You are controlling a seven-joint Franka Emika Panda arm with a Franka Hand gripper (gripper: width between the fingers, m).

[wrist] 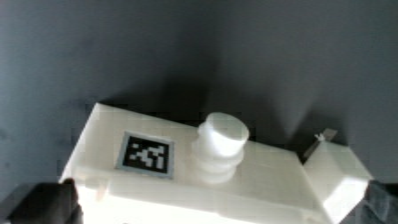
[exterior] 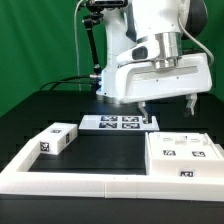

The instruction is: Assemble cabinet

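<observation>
One gripper (exterior: 167, 107), jaws spread wide, holding nothing, hovering above a tagged white cabinet part (wrist: 267, 180)

Exterior view: we log bright, even light and faint shadows. Arm (exterior: 150, 50) and cabinet box (exterior: 185, 158) near washed out against black table (exterior: 100, 150). Wrist view: we find it dimmer, bluish, soft throughout; tag (wrist: 146, 152) edges smeared.
</observation>
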